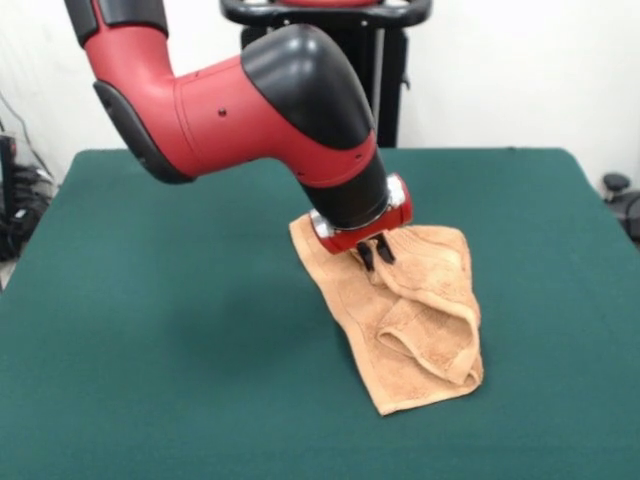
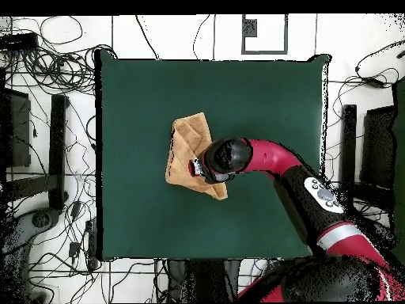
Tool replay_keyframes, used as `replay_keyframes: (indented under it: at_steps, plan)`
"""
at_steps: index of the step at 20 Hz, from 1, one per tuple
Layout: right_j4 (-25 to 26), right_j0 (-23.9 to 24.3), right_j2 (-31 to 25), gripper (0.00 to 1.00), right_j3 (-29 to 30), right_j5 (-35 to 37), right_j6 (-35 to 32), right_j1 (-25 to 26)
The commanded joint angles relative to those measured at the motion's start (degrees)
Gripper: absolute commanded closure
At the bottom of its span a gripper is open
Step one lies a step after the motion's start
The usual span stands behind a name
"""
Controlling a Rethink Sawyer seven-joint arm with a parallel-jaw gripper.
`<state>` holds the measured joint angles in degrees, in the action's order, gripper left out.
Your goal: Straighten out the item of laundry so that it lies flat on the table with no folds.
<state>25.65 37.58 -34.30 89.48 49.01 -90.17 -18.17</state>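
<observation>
The orange-tan terry hand towel (image 1: 400,320) lies crumpled near the middle of the dark green table (image 1: 180,330), directly under the gripper (image 1: 376,252). In the front view the two dark fingers (image 1: 366,256) stand close together, their tips down at the cloth where a ridge of terry rises to meet them; they look pinched on that fold, with no clear gap between them. Below the fingertips, toward the camera, the towel runs down in a long flat strip ending in a squared corner. To the picture's right of the fingers an upper layer is doubled over into a thick rolled fold, curling back on itself and covering part of the sheet beneath. Behind the fingers a short corner of cloth shows under the red wrist ring.

In the overhead view the towel (image 2: 188,146) is a slanted patch, partly hidden by the arm (image 2: 269,157), which reaches in from the picture's lower right and ends over the towel's edge.
</observation>
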Motion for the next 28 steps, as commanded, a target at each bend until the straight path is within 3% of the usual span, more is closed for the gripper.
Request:
replay_keyframes:
  at_steps: [1,10,28]
  plan:
    - [-0.72,-3.93,-1.43,1.0,4.18,-6.01,-3.9,0.69]
    - [-4.22,-4.16,-1.24,1.0,2.62,-4.98,-6.48,-1.25]
    - [-5.24,-4.81,-0.01,1.0,1.34,-3.64,-6.14,-2.14]
